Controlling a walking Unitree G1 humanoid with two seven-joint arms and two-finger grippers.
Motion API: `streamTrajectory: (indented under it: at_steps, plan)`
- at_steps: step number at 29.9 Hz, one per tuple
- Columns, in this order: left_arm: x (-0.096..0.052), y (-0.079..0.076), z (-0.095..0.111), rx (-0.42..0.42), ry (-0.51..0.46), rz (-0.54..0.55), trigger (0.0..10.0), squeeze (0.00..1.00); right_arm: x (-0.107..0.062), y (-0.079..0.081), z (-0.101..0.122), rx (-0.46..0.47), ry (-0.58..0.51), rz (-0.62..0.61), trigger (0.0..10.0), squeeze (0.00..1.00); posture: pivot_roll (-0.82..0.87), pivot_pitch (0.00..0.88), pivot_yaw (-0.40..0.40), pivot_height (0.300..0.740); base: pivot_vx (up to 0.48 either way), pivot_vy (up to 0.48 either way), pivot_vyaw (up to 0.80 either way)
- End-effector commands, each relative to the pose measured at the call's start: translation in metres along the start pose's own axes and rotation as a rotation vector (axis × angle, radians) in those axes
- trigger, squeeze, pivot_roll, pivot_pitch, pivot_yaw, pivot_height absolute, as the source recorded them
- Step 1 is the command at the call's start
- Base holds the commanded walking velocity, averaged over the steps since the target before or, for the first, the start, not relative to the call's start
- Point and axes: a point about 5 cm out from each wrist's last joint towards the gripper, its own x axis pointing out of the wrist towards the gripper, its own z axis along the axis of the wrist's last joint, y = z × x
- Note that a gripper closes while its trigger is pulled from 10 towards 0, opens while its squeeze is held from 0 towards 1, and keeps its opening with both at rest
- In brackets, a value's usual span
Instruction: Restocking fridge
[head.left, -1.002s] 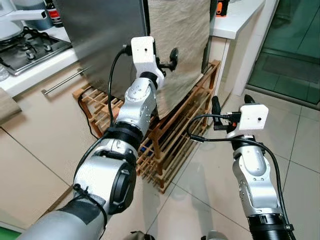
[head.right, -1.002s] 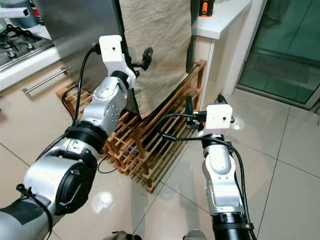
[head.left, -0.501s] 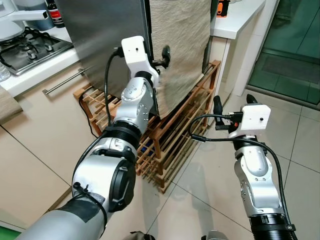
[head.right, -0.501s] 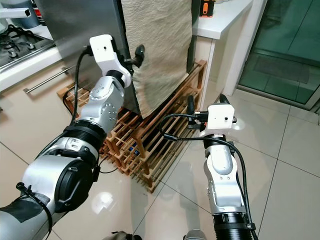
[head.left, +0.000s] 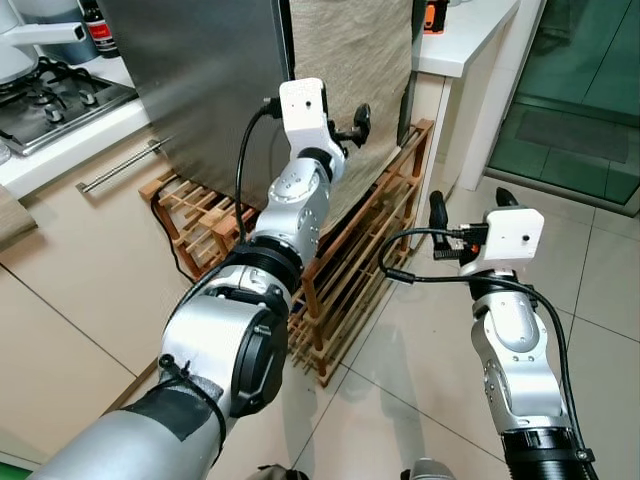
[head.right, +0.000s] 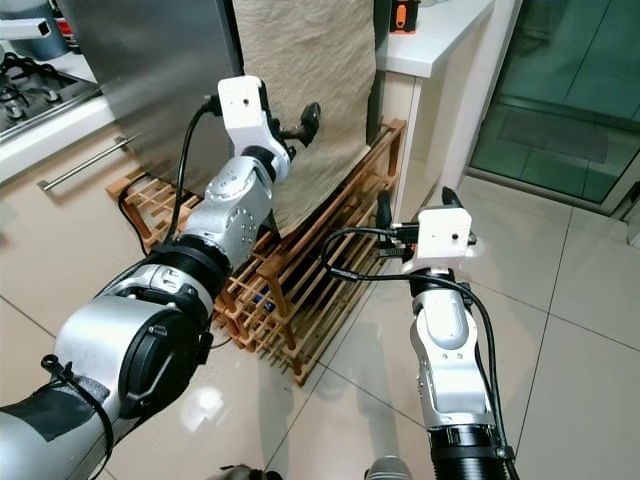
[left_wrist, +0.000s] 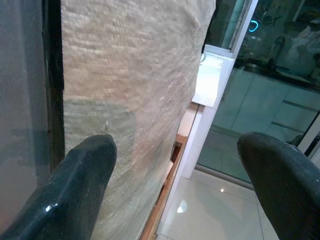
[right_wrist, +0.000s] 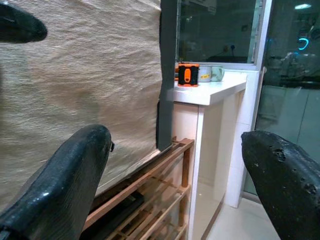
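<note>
Both grippers' fingers are spread wide and hold nothing. The fridge (head.left: 200, 80) stands far left with its door shut. The left gripper (head.left: 358, 124) is up by the door. The right gripper (head.left: 468, 205) waits lower, near right. I think nothing is restocked yet.

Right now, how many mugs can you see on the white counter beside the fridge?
2 pale ceramic mugs stand side by side on the white counter, just behind the small orange and black box, as seen from the right wrist. More may be hidden behind that box.
</note>
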Motion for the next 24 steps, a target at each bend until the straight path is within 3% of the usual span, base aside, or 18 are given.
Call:
streamTrajectory:
  at_steps: [1,2,4,6,10,12,15,18,24]
  plan:
    - [0.004,-0.003,0.012,0.013,-0.028,-0.014,10.0,0.00,0.003,0.004,0.002,0.003,-0.018,0.000,10.0,0.00,-0.24,0.000,0.145,0.727,0.000,0.000,0.00]
    - [0.004,-0.005,0.014,0.022,-0.044,-0.036,10.0,0.00,0.002,0.004,0.003,0.003,-0.020,-0.002,10.0,0.00,-0.26,0.000,0.167,0.727,0.000,0.000,0.00]
    - [0.002,-0.003,0.019,0.161,-0.102,-0.057,10.0,0.00,0.000,0.001,0.002,0.001,-0.018,-0.012,10.0,0.00,-0.26,0.000,0.167,0.727,0.000,0.000,0.00]
    - [0.000,-0.001,0.018,0.229,-0.121,-0.071,10.0,0.00,-0.002,-0.002,0.001,-0.004,-0.012,-0.022,10.0,0.00,-0.26,0.000,0.165,0.727,0.000,0.000,0.00]
    - [-0.002,0.006,0.011,0.237,-0.102,-0.058,10.0,0.00,-0.006,-0.007,-0.001,-0.009,0.002,-0.033,10.0,0.00,-0.25,0.000,0.157,0.727,0.000,0.000,0.00]
    - [-0.005,0.017,0.000,0.221,-0.052,-0.012,10.0,0.00,-0.009,-0.009,-0.003,-0.013,0.015,-0.025,10.0,0.00,-0.24,0.000,0.145,0.727,0.000,0.000,0.00]
    - [-0.007,0.014,-0.002,0.214,-0.060,-0.015,10.0,0.00,-0.007,-0.007,-0.004,-0.014,0.016,-0.014,10.0,0.00,-0.23,0.000,0.140,0.727,0.000,0.000,0.00]
    - [-0.008,0.012,-0.004,0.216,-0.071,-0.023,10.0,0.00,-0.004,-0.005,-0.002,-0.010,0.008,-0.015,10.0,0.00,-0.23,0.000,0.141,0.727,0.000,0.000,0.00]
    - [-0.005,0.027,0.004,0.223,-0.058,0.053,10.0,0.00,-0.001,-0.002,-0.002,0.006,0.005,-0.015,10.0,0.00,-0.21,0.000,0.133,0.727,0.000,0.000,0.00]
